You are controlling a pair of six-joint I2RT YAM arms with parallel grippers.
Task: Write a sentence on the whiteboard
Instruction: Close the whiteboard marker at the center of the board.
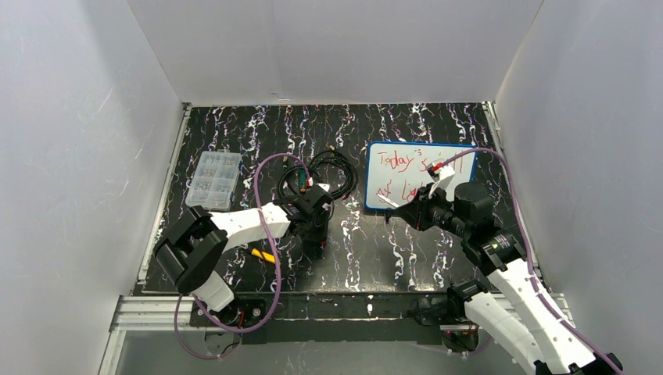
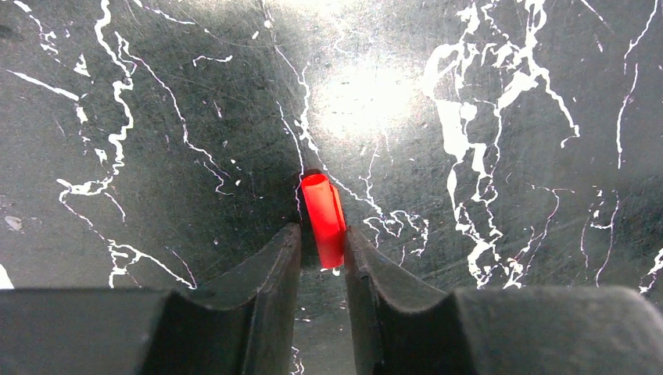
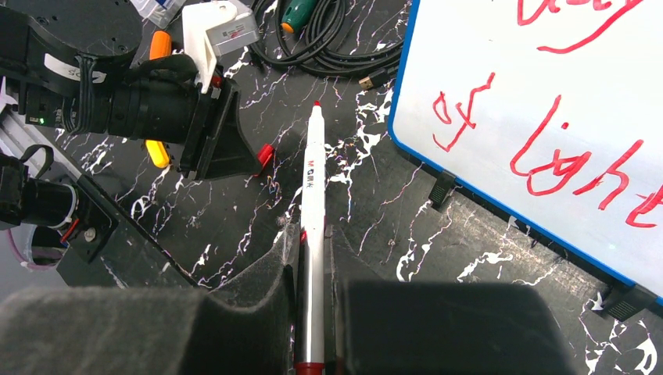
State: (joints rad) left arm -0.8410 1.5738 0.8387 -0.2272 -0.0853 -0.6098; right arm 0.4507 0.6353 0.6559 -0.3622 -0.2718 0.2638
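From above, we see the whiteboard (image 1: pixel 380 186) lying at the far right of the black marbled counter (image 1: pixel 234 133). The red sentence (image 1: pixel 400 161) runs across it in two lines, the first starting "Today's". The right tool (image 1: pixel 395 209) sits at the board's near left corner. The left tool (image 1: pixel 319 236) points down at the middle of the counter, well apart from the board. A black cable coil (image 1: pixel 332 168) lies beyond it, and a clear plastic box (image 1: pixel 213 180) lies at the far left.

In the left wrist view, a small red cap (image 2: pixel 323 215) lies on the counter between the left tool's fingers (image 2: pixel 274 266). They stand close on either side of it, but we cannot tell whether they press it.

In the right wrist view, the right tool is pinching the barrel of a white marker (image 3: pixel 314 187). Its red tip points away over the counter, just beside the board's blue-framed left edge and off the writing surface.
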